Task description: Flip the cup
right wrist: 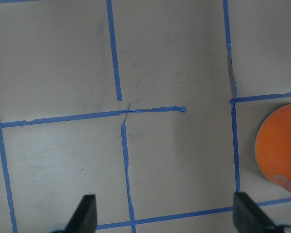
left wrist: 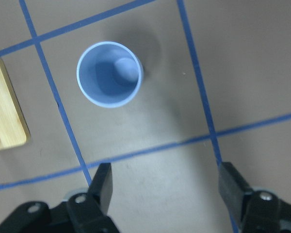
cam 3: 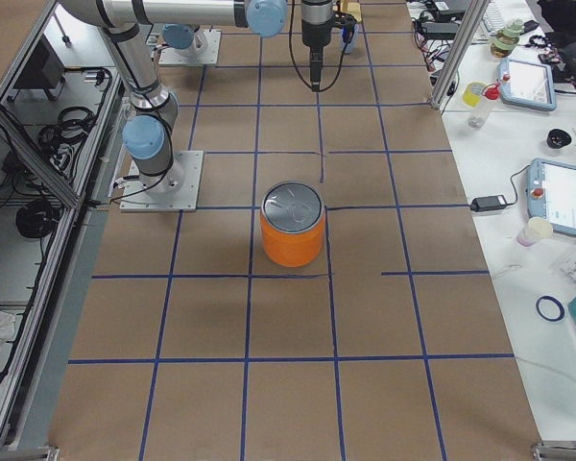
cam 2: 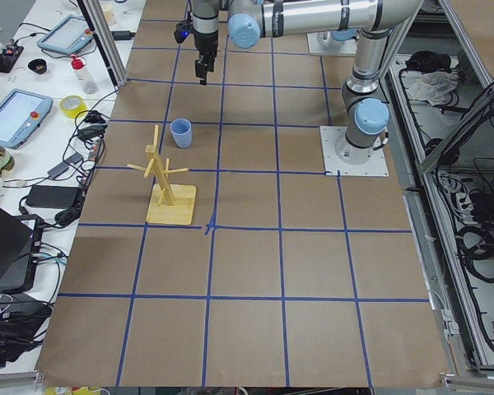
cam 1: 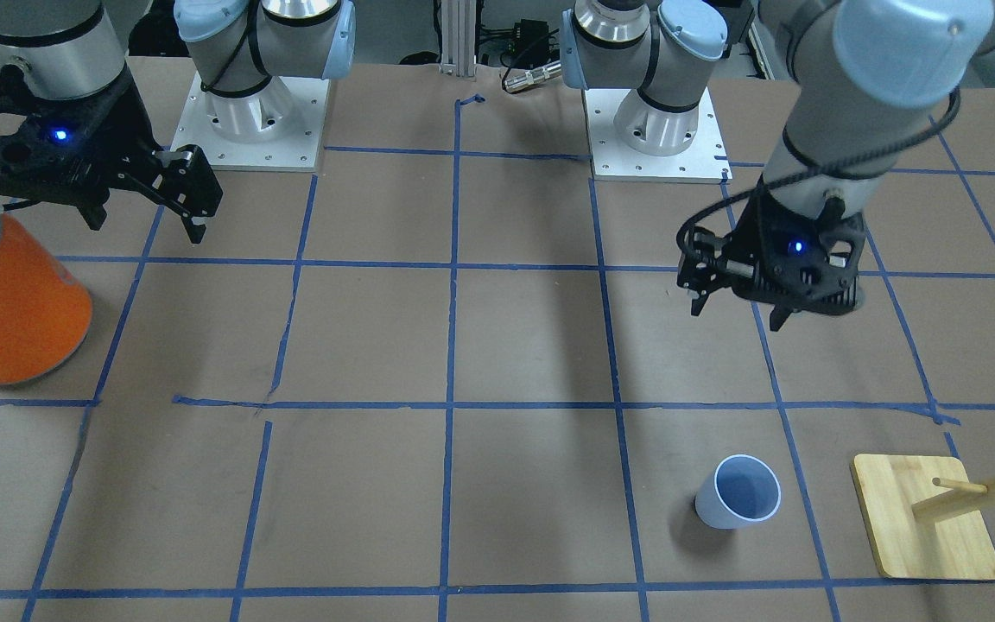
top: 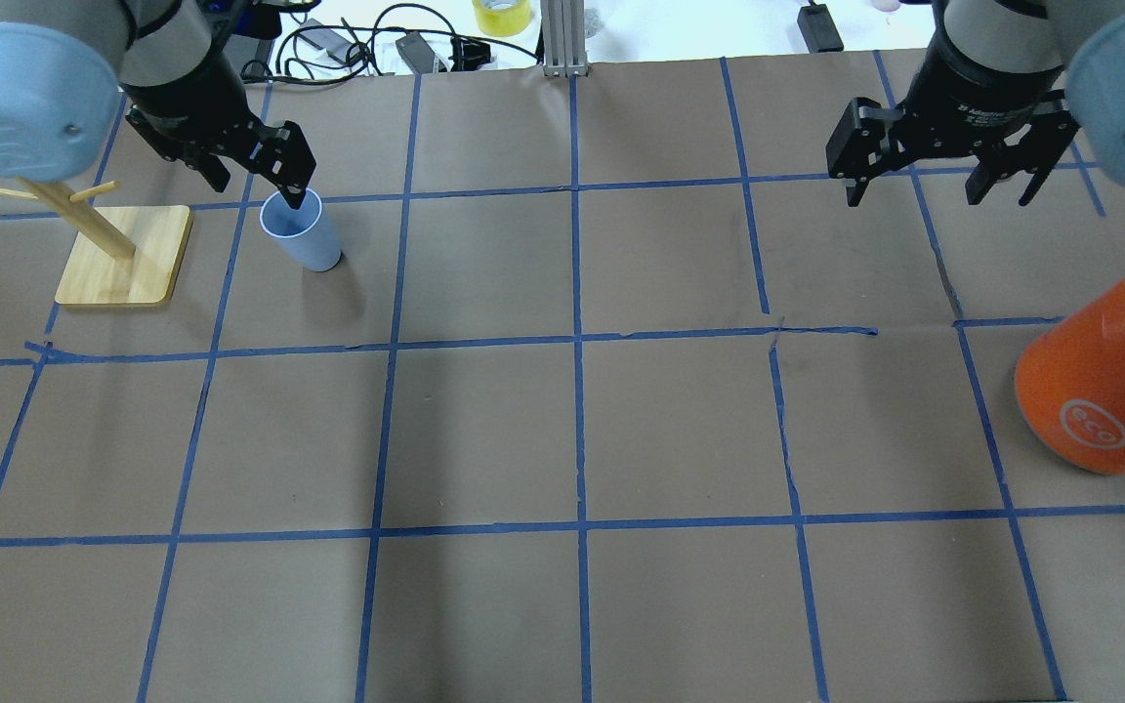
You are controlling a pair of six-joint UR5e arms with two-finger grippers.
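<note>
The pale blue cup (cam 1: 738, 492) stands upright on the brown table, rim up and empty. It also shows in the overhead view (top: 301, 231), the left side view (cam 2: 180, 132) and the left wrist view (left wrist: 109, 74). My left gripper (cam 1: 737, 315) is open and empty. It hangs above the table, set back from the cup toward the robot's side, and does not touch it. In the left wrist view the gripper (left wrist: 167, 184) has wide-apart jaws and the cup lies beyond them. My right gripper (top: 934, 195) is open and empty, far from the cup.
A large orange can (top: 1104, 391) with a silver top stands near my right gripper and also shows in the right wrist view (right wrist: 280, 145). A wooden peg rack (top: 123, 256) on a square base stands beside the cup. Blue tape lines grid the table.
</note>
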